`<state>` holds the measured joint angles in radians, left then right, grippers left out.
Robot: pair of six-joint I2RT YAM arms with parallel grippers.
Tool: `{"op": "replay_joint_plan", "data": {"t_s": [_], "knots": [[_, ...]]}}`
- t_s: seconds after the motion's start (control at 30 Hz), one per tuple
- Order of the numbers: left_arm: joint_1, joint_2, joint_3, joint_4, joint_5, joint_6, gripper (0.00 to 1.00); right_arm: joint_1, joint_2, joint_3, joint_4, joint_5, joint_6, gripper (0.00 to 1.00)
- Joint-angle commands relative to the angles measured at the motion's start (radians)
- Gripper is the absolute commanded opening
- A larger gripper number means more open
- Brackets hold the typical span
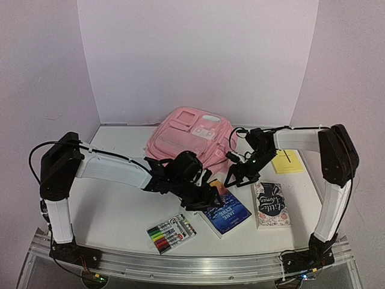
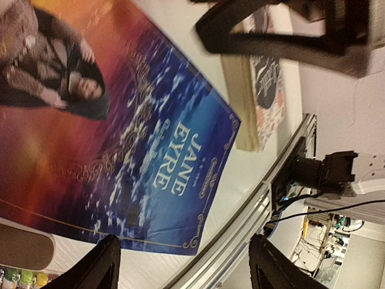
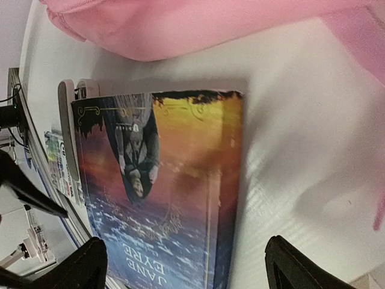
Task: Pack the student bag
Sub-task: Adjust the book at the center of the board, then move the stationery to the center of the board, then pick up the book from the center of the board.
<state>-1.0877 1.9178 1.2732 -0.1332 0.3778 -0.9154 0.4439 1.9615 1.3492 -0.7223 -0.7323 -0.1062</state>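
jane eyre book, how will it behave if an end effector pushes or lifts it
The Jane Eyre book lies flat on the table, so a push should slide it, not tip or roll it. Its cover looks glossy, perhaps slippery. The thick spine suggests it stays fairly stiff when lifted by an edge.

student bag [image 1: 189, 135]: soft pink cloth, matt, lightly creased
Jane Eyre book [image 3: 168, 198]: paper cover, glossy, catching light
second book [image 1: 271, 205]: paper cover, duller; cream page edges
marker pack [image 1: 171, 232]: clear shiny plastic
yellow pad [image 1: 287, 161]: matt paper
table [image 1: 120, 211]: white, smooth, matt
rail [image 1: 198, 265]: bare metal, brushed sheen
left gripper [image 2: 183, 265]: black plastic fingers, matt
right gripper [image 3: 192, 268]: black plastic fingers, matt
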Motion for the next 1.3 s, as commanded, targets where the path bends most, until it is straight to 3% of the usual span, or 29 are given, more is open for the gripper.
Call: {"op": "replay_joint_plan", "data": {"t_s": [0.0,0.17,0.5,0.83,1.1,1.27], "knots": [[-0.011,0.023,0.000,-0.043,0.029,-0.017,0.73,-0.003,-0.086,-0.052,-0.064,0.001,-0.031,0.90],[0.014,0.020,-0.051,-0.035,-0.039,-0.081,0.75,-0.003,-0.107,-0.121,-0.072,-0.008,-0.046,0.89],[0.048,-0.068,-0.100,-0.302,-0.257,-0.180,0.79,-0.001,-0.097,-0.143,-0.076,-0.015,-0.046,0.88],[0.024,0.058,-0.027,0.016,0.006,-0.086,0.70,0.036,-0.040,-0.180,-0.029,-0.080,-0.024,0.81],[0.029,0.088,-0.027,0.179,0.037,-0.067,0.70,0.041,-0.023,-0.198,0.021,-0.192,0.013,0.75],[0.024,-0.007,-0.086,0.339,-0.026,-0.017,0.60,0.044,0.018,-0.178,0.051,-0.222,0.021,0.66]]}}
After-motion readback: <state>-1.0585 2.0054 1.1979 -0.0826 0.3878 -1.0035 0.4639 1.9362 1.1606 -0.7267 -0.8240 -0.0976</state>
